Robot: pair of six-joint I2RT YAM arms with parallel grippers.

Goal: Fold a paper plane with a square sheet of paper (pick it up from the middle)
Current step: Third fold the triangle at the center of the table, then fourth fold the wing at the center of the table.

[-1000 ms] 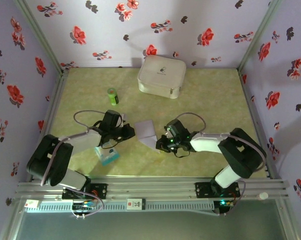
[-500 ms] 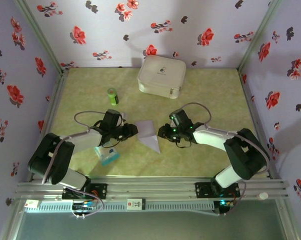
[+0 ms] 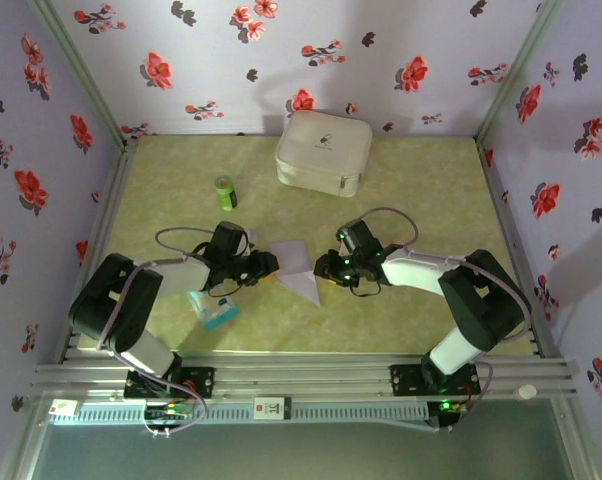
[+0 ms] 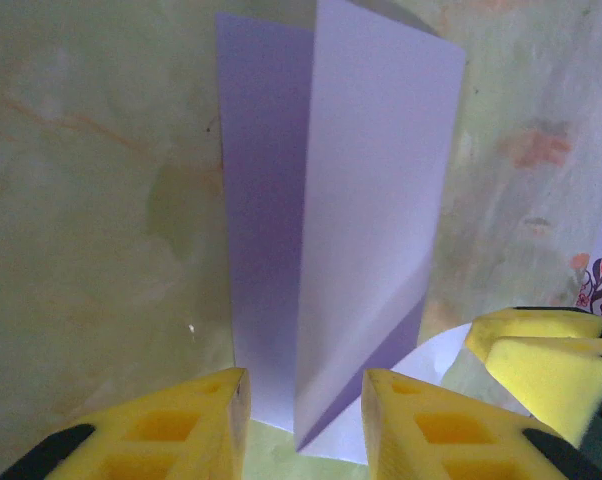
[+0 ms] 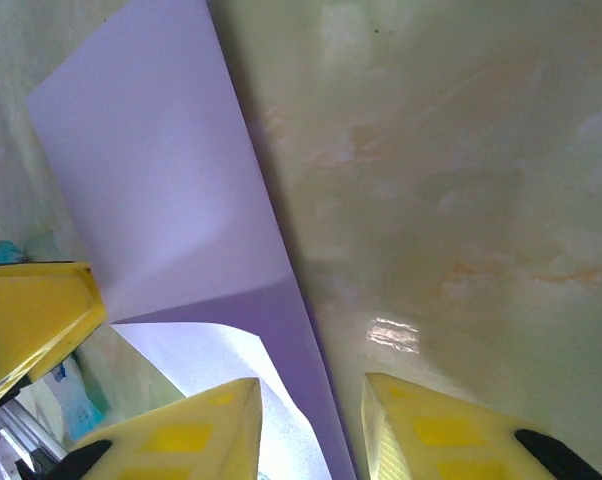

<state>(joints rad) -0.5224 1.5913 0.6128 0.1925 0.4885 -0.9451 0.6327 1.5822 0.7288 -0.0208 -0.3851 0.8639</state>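
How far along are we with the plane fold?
Done: the square sheet of paper already has one long crease, with one flap standing up off the table. In hand: nothing is gripped; the left gripper and right gripper sit open at its edges. Left: the remaining folds, since it is not a narrow pointed dart yet.

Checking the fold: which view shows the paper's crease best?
Left wrist: the paper is close up, with its crease running up mid-frame. Right wrist shows a flap and part of the fold; top external shows it small and distant.

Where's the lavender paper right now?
Top view: the folded lavender paper sits between the left gripper and right gripper, nearer than the white case.
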